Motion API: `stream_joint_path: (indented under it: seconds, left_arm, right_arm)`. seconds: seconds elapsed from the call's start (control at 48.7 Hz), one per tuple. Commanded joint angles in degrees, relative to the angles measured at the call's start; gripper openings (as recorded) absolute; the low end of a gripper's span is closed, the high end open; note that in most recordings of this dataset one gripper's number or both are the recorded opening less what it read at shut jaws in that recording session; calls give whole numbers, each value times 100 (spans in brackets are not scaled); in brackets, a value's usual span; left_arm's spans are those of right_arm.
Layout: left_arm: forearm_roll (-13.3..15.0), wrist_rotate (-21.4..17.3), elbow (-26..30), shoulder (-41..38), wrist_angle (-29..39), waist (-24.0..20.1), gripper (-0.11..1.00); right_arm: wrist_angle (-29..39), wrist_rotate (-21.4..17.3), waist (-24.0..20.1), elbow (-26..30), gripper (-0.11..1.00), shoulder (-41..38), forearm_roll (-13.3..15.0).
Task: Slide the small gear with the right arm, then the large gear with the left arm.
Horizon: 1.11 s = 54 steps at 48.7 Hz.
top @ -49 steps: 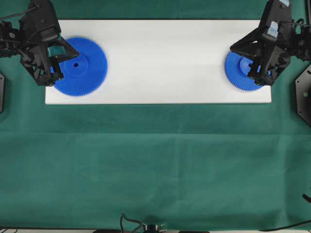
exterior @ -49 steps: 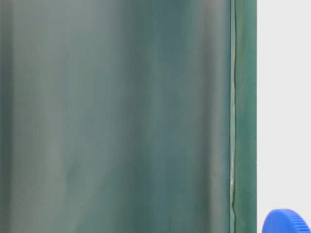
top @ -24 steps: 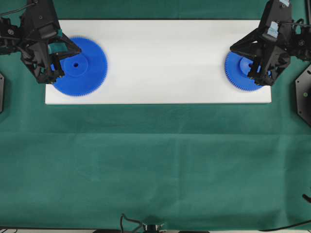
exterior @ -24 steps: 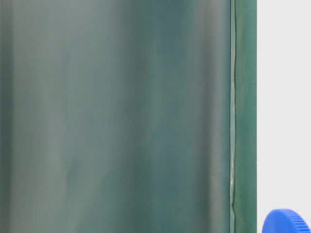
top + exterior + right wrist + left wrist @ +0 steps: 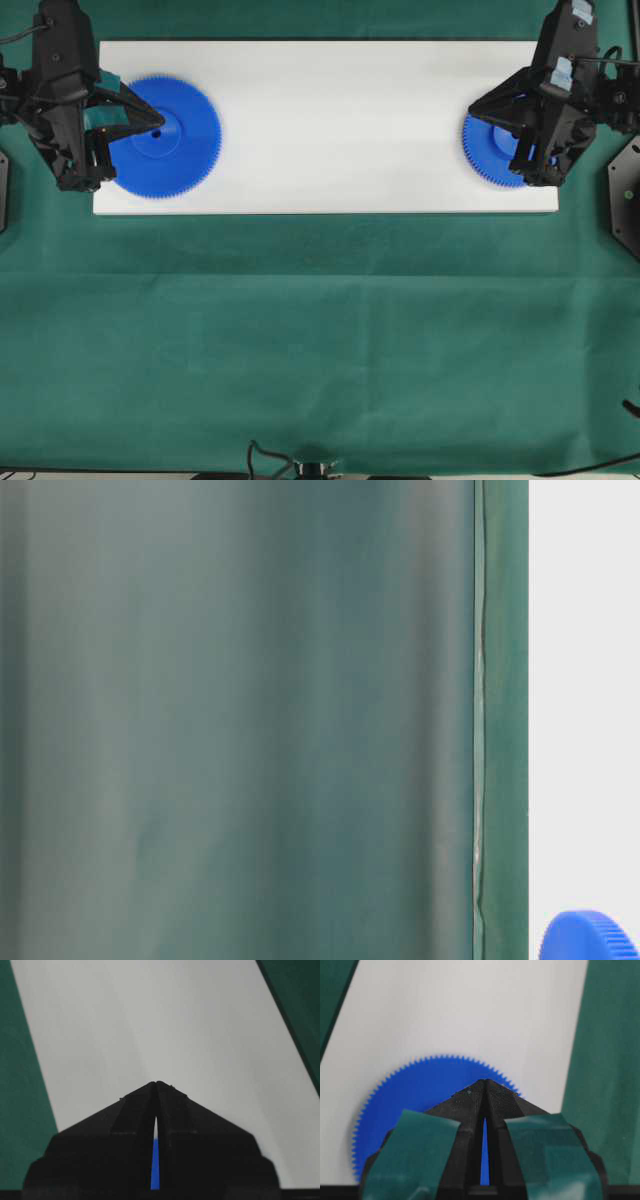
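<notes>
Green cloth point(image 5: 320, 340) under a white board point(image 5: 330, 120). Your right gripper point(image 5: 474, 104) is pinched closed, tip over the small gear point(image 5: 488, 150) at the board's right end. Your left gripper point(image 5: 158, 121), teal-taped, is closed too, its tip over the large gear point(image 5: 185, 125) at the left end.
</notes>
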<state>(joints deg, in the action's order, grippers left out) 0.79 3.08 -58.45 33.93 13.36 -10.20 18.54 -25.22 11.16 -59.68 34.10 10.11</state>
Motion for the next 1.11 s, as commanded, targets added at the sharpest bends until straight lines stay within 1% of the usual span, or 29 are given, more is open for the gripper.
stream_joint_path:
  seconds: [0.0, 0.287, 0.534, 0.678, 0.821, 1.088]
  left_arm:
    - [-18, 9, 62, 44, -53, 70, 0]
    - [-18, 18, 97, 44, -70, 220, 0]
    - [-18, 18, 105, 44, -70, 264, 0]
    - [-9, 18, 114, 53, -70, 360, 0]
    - [-9, 18, 114, 105, -105, 431, 0]
    - [-9, 18, 53, 290, -193, 431, 0]
  right_arm:
    - [-70, 0, -88, 141, 53, 35, 9]
    - [-88, 0, -308, 149, 53, 44, 9]
    - [-176, 0, -571, 149, 53, 44, 18]
    - [-167, 0, -712, 176, 53, 44, 9]
    - [-167, 0, -738, 185, 53, 44, 18]
    - [-176, 18, -729, 211, 53, 44, 26]
